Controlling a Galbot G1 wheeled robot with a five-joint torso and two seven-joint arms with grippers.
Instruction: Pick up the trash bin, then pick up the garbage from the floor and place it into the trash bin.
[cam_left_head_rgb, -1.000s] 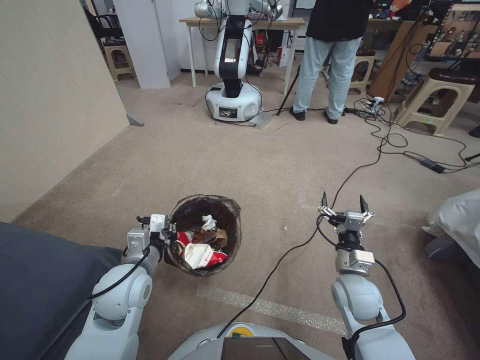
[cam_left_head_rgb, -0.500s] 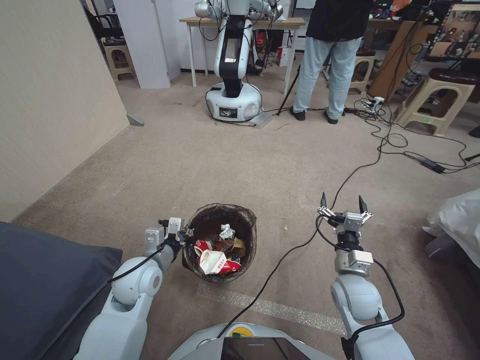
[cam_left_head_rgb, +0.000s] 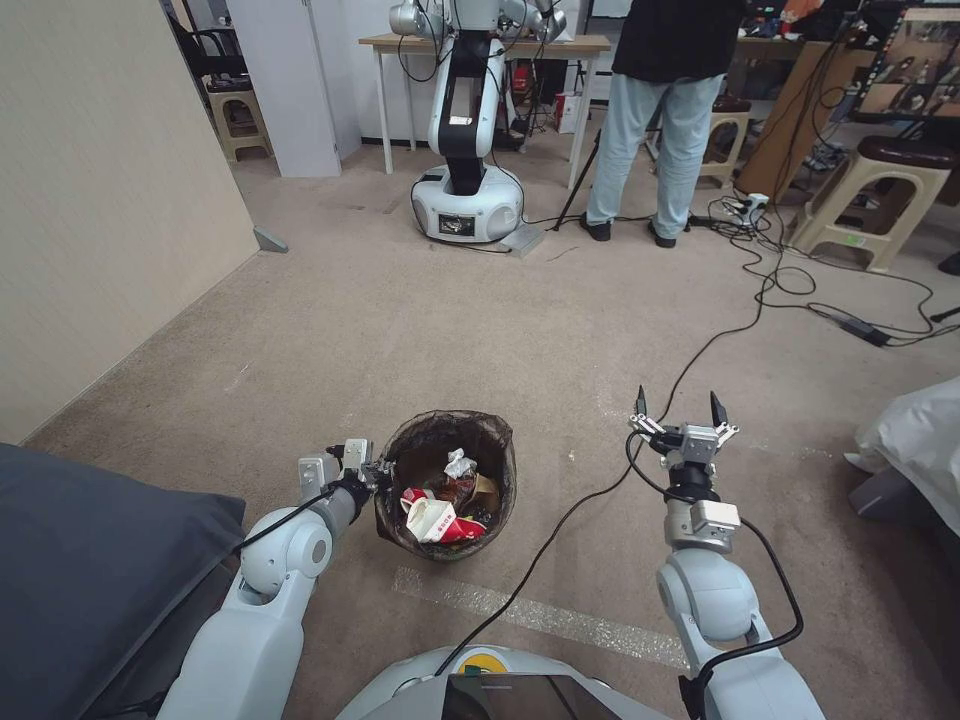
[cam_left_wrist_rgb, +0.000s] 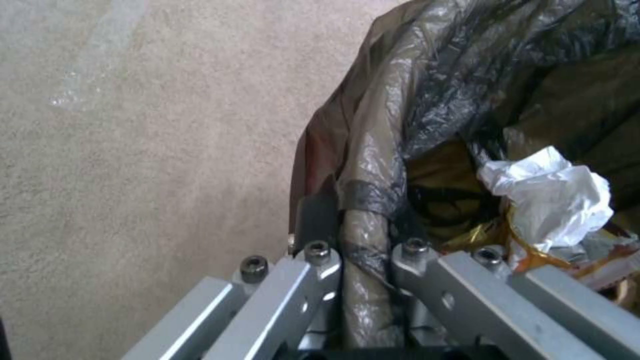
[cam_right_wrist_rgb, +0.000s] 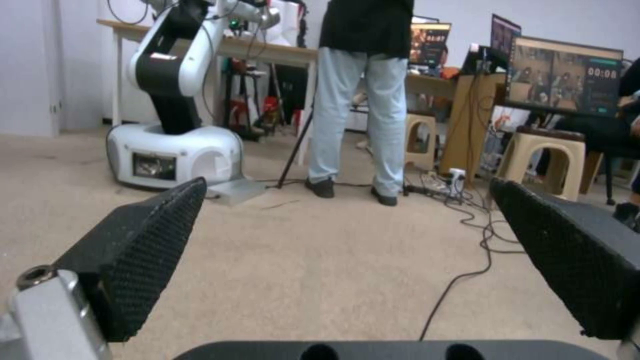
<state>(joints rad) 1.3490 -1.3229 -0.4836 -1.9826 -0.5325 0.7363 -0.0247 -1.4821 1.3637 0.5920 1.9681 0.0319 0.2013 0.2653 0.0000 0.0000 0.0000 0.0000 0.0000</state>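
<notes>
Brown-lined trash bin (cam_left_head_rgb: 452, 487) hangs above the carpet floor (cam_left_head_rgb: 480, 320), its rim clamped in the left tool (cam_left_head_rgb: 383, 474). Garbage (cam_left_head_rgb: 440, 505) lies inside. Right tool (cam_left_head_rgb: 677, 408) hovers beside it, its 2 fingers (cam_right_wrist_rgb: 140, 250) spread apart, gripping nothing.

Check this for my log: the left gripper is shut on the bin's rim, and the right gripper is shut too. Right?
Not quite. The left gripper is shut on the bin rim, but the right gripper is open and empty, as the right wrist view shows.
</notes>
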